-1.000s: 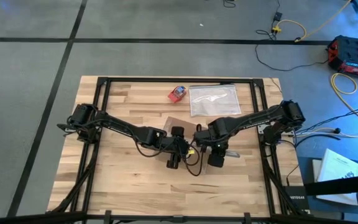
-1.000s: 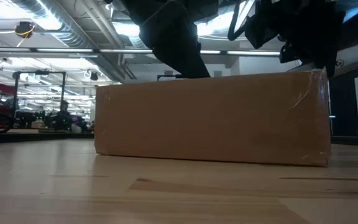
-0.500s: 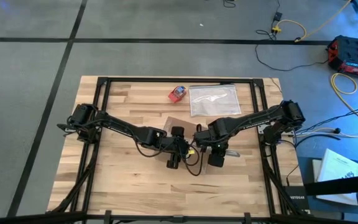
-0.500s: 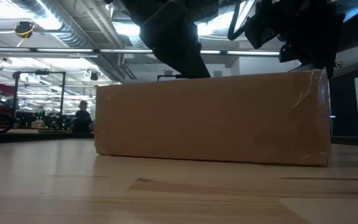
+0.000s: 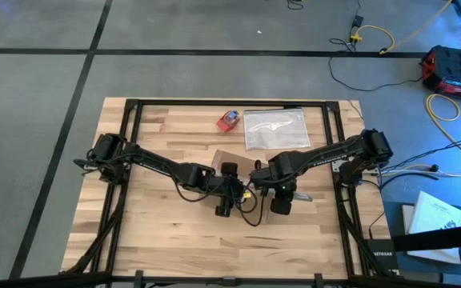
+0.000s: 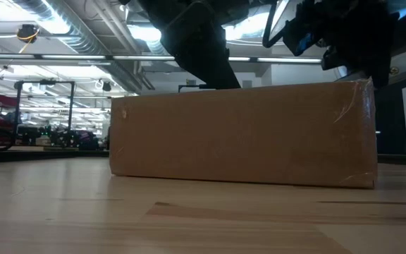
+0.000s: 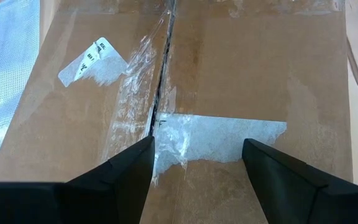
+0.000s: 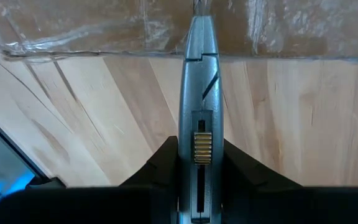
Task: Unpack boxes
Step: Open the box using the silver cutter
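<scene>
Taped cardboard box (image 7: 241, 81), torn white label (image 7: 95, 59) unreadable, left gripper (image 7: 197, 163) spread above it, right gripper (image 8: 199, 163) clenched on knife (image 8: 199, 81)

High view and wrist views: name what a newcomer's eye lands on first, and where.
The two dark arms meet over a brown cardboard box at mid-table. The left gripper hovers open above its taped centre seam. The right gripper is shut on a grey utility knife whose tip meets the box's taped edge. A clear plastic bag and a small red-and-blue object lie at the far edge.
</scene>
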Robot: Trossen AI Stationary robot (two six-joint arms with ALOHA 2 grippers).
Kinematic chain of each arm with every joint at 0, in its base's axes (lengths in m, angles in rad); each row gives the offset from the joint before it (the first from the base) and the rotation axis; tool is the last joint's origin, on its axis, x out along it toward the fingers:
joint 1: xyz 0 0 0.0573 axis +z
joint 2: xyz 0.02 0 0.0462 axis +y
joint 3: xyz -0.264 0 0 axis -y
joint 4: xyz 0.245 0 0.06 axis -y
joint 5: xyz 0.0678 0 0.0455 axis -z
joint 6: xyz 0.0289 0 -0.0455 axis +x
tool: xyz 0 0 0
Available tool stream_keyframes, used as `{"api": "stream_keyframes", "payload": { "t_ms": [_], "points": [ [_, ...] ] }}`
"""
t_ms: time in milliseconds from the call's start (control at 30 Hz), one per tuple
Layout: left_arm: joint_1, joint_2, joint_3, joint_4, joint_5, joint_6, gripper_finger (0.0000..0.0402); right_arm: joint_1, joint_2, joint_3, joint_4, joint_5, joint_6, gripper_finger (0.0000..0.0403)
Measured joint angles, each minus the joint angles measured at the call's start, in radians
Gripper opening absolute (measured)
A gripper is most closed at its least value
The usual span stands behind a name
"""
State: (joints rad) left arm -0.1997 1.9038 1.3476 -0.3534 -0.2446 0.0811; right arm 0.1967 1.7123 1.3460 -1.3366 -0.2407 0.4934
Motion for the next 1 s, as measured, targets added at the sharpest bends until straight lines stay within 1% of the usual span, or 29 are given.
{"api": "stream_keyframes", "payload": {
  "t_ms": [500, 667, 1000],
  "points": [
    [0.000, 0.000, 0.000, 0.000, 0.001, 0.003, 0.0235, 0.000, 0.000, 0.000, -0.034, -0.015, -0.001, 0.0061],
    [0.000, 0.000, 0.000, 0.004, 0.001, 0.003, 0.0235, 0.004, 0.000, 0.000, -0.069, -0.034, -0.002, 0.0061],
    [0.000, 0.000, 0.000, 0.006, 0.001, 0.005, 0.0235, 0.039, 0.000, 0.000, -0.096, -0.042, 0.011, 0.0061]
  ]
}}
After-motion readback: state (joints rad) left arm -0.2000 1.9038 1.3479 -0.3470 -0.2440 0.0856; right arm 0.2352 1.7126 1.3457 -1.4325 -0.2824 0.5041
